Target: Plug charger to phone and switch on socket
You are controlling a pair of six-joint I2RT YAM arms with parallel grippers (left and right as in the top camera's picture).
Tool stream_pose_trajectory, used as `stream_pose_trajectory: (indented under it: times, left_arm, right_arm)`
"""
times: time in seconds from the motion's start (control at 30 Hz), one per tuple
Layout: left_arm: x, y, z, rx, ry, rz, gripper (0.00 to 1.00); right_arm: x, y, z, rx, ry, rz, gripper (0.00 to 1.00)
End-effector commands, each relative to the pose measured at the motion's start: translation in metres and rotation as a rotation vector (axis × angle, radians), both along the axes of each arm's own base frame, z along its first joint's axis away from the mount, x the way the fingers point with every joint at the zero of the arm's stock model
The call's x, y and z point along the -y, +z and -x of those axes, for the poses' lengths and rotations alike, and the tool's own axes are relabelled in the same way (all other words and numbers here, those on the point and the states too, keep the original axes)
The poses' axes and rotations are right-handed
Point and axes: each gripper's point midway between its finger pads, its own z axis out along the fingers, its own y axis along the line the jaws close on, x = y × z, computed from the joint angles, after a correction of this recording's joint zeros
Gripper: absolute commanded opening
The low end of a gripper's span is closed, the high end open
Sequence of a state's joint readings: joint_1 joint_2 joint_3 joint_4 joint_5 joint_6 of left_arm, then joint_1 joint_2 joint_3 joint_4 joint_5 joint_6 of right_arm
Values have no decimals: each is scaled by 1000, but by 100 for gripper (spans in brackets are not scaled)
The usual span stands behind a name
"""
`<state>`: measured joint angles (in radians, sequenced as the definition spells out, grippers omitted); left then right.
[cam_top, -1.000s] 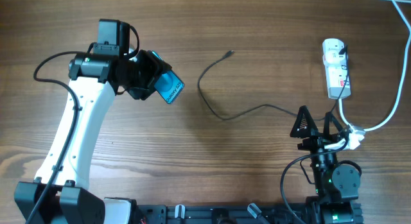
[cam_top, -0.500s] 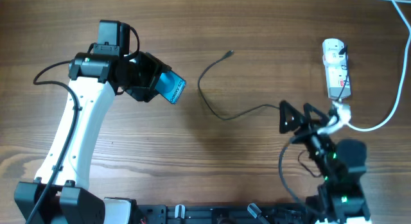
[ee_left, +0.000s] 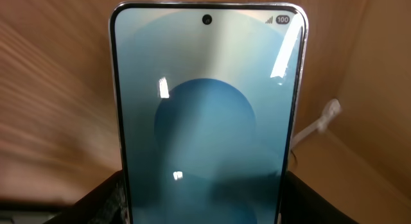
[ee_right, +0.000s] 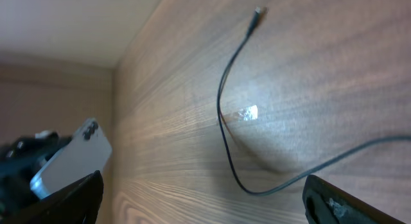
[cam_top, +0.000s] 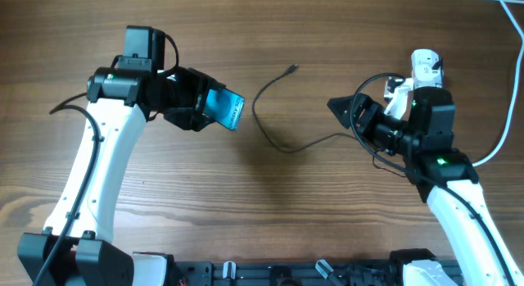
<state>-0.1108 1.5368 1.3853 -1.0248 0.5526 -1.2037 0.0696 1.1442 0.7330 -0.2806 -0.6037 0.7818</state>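
While the left tool (cam_top: 206, 106) pinches the phone (cam_top: 227, 110), the right tool (cam_top: 350, 122), spread, hangs over the charger (cam_top: 270, 132) near the socket (cam_top: 423, 65).

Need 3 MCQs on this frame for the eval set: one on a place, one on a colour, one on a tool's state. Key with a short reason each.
1. Where is the charger's plug tip?
A) lying free on the table between the arms
B) in the phone's port
C) in the right tool

2. What colour is the phone screen?
A) red
B) light blue
C) black

3. What state is the right tool in?
A) shut on the charger
B) open, empty
C) shut on the phone

Key: 1A, the overhead view shows the tip on bare wood, touching nothing. 2B, the left wrist view shows a blue screen. 3B, the right wrist view shows its fingers wide apart with nothing between them.
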Motion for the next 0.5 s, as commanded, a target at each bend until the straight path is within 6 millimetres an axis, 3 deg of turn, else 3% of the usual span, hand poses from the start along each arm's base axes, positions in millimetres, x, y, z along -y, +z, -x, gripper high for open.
stream_pose_trajectory:
  times: [0.0,0.17,0.47]
  left_arm:
    - [18,43,6,11,-31,250,4]
    - [14,73,9,7,-50,465,4]
    - [14,84,11,-96,18,573,4]
  right_arm:
    - [-4,2,-4,-64,-28,-68,100]
    - [-4,-1,-4,-73,-29,-67,100]
    - [-1,-5,-5,-78,-50,-50,100]
